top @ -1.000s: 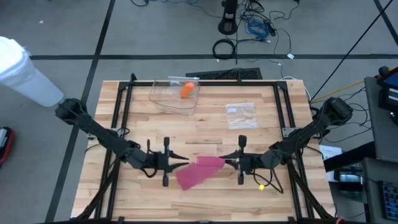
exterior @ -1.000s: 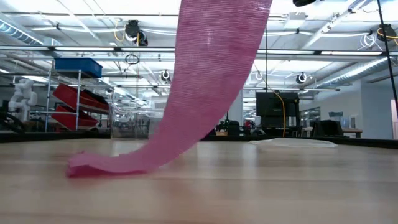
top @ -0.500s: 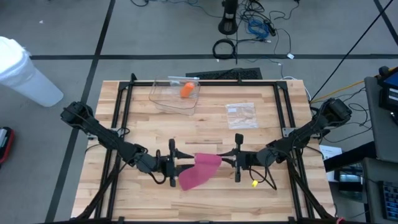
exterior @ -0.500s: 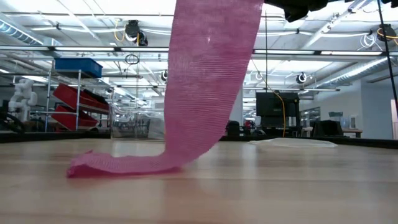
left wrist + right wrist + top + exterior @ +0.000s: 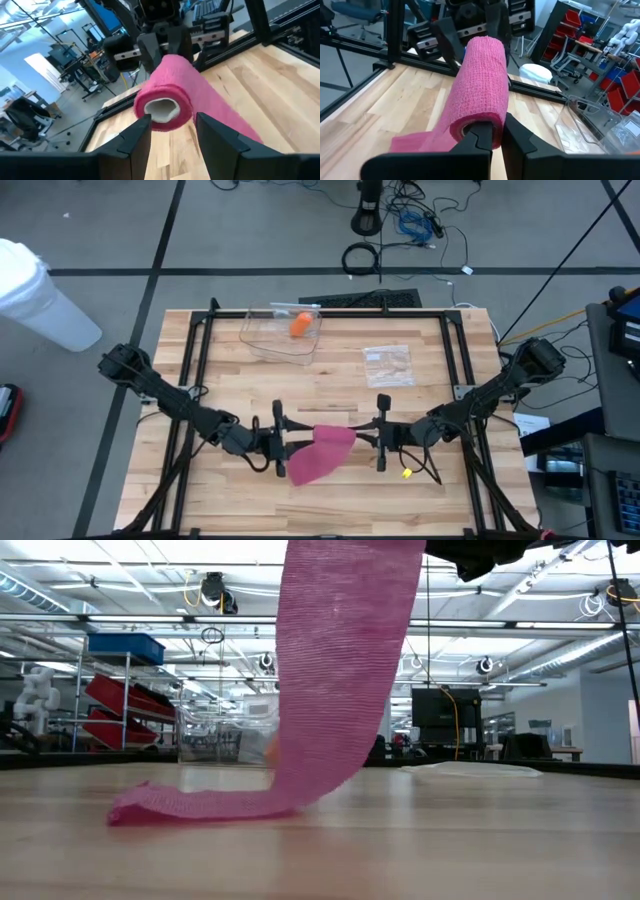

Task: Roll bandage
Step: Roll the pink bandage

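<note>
Right hand [image 5: 496, 131] is clenched on the rim of the roll [image 5: 479, 95]: in its own wrist view the two fingers are pinched together on the edge of the core's near end. Left hand [image 5: 171, 131] is released, its fingers spread to either side of the roll's other end without clearly touching it; the hollow core faces that wrist camera head on.

From above, the roll [image 5: 335, 437] is held above the middle of the table [image 5: 420, 395], midway between the two hands, with its long axis along the line from left hand [image 5: 285, 442] to right hand [image 5: 368, 438]. Each hand therefore meets the roll end-on, and both are about equally close to it.

A loose tail [image 5: 330, 690] of pink bandage hangs from the roll; its end [image 5: 200, 804] lies folded on the table. Much of the bandage looks unwound, so rolling seems far from finished.

My judgement is that the next turn depends on this shared axis: the left hand could close on its end only if it stays in line with the core.
</note>
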### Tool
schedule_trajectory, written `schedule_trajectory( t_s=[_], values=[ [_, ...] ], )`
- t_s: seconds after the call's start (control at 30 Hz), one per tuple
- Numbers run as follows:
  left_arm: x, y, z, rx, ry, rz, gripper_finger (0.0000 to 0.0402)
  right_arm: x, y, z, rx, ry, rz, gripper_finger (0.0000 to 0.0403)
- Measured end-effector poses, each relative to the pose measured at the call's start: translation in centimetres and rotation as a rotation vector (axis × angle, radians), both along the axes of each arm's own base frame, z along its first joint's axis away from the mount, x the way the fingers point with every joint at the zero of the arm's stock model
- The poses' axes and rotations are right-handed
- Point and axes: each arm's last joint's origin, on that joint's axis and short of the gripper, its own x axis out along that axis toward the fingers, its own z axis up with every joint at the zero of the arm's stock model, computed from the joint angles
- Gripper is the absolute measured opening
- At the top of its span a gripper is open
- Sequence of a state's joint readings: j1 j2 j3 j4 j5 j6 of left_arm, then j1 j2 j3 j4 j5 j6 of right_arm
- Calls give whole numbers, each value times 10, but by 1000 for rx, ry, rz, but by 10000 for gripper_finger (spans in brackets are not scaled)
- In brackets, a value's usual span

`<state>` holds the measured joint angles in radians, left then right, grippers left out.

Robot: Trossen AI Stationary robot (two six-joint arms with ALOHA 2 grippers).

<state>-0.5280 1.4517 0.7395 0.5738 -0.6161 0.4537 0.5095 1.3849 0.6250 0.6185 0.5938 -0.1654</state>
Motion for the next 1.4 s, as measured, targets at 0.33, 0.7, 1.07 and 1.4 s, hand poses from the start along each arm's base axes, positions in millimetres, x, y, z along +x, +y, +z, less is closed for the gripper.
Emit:
schedule_trajectory(
  t_s=[0.33, 0.7, 1.07, 1.4],
  values=[
    [2, 3, -1, -63, 6, -39, 162, 2, -4, -1, 44, 5, -21, 10],
    [6, 10, 0, -167, -7, -24, 162, 3, -8, -1, 78, -3, -70, 10],
    [11, 20, 1, -284, -12, -30, 162, 5, -11, 0, 92, -12, -67, 10],
    [12, 22, 0, -317, -14, -18, 154, 5, -10, 1, 95, -20, -58, 10]
  ],
)
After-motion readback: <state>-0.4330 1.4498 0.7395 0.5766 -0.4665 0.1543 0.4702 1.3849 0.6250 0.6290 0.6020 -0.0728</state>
